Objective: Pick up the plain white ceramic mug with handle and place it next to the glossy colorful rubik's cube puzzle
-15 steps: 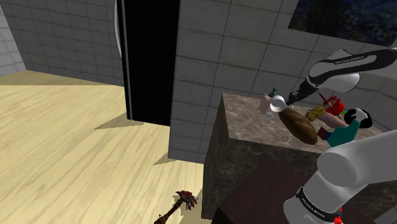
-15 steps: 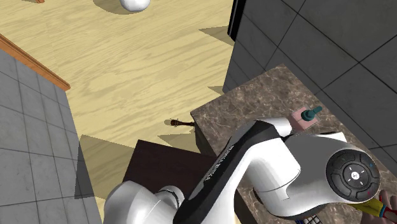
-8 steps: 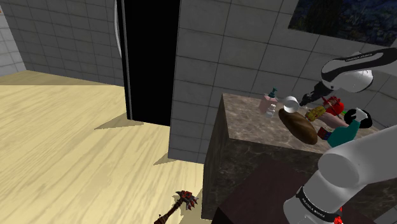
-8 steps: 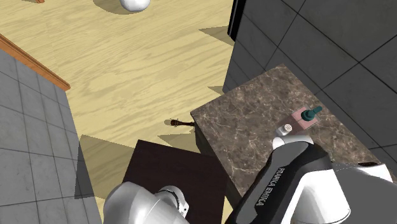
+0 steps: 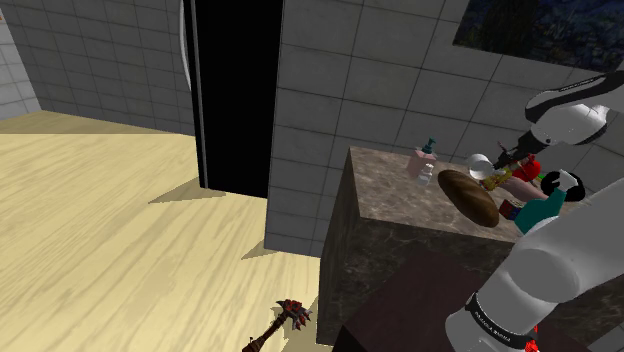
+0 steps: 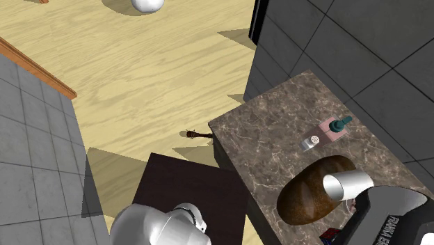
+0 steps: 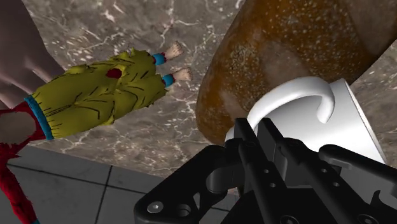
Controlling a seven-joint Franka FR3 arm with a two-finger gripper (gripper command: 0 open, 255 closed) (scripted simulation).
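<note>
Above the tabletop: white mug aloft over clutter

My judgement: lowering here is risking a knock on the brown loaf-like lump or yellow doll, twisting the mug free. Tool is clamping its handle; mug is jutting sideways off the fingers.

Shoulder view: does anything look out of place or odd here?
Yes. A spiked club lies on the wooden floor beside the stone-patterned counter, apart from the other objects. Up at the counter, the gripper holds the white mug tipped on its side over a brown oval object.
</note>
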